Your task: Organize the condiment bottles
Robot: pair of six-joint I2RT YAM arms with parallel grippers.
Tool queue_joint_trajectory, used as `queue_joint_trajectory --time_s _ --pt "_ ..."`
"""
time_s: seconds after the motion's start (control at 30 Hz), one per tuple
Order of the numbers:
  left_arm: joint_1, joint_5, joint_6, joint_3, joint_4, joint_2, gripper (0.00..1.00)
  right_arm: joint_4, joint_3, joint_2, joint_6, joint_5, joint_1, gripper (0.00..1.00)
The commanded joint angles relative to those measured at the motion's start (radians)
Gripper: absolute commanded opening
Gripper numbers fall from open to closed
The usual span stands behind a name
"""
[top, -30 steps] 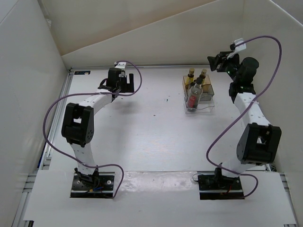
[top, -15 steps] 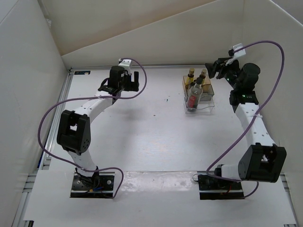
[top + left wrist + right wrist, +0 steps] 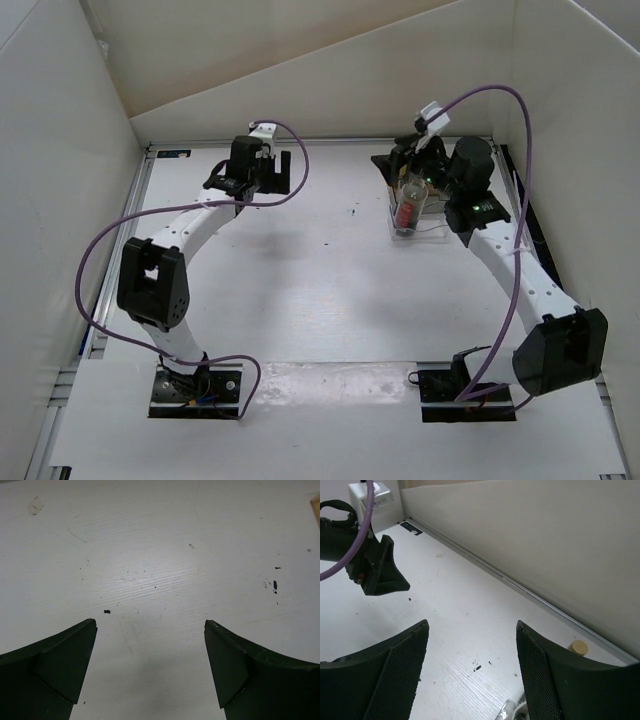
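Far right on the white bench (image 3: 320, 290), a clear plastic box (image 3: 424, 232) sits near the right wall. 1 tall clear bottle (image 3: 406, 210) with a red label is inside the box, in its near part; upright or leaning, cannot tell. The other bottles are hidden under the right arm's wrist in the top view.

Right pincer (image 3: 393, 163) hangs over the far left edge of the box, aimed left and far. Right wrist view: its 2 fingers (image 3: 395, 680) stand apart with only bare bench between them and nothing gripped. A small tan round thing (image 3: 578, 647) shows just right of the right finger, close to the far wall; cannot tell what it is. A bit of clear plastic (image 3: 512, 709) pokes in at the bottom edge.

Left pincer (image 3: 278, 172) is at the far left of the bench, well apart from the box. Left wrist view: jaws apart, holding nothing, scuffed bench with dark specks between them. A tan corner (image 3: 316, 505) shows at the right edge.
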Motion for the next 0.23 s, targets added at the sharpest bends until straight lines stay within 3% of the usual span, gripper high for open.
queue_joint_trajectory --time_s 0.0,0.2 --pt "-0.023 -0.098 0.0 0.017 -0.054 -0.08 1.0 0.0 0.061 0.022 -0.028 0.033 0.042 0.73" --pt "-0.058 -0.242 -0.014 0.073 -0.118 -0.04 1.0 0.0 0.058 0.047 -0.036 0.027 0.119 0.73"
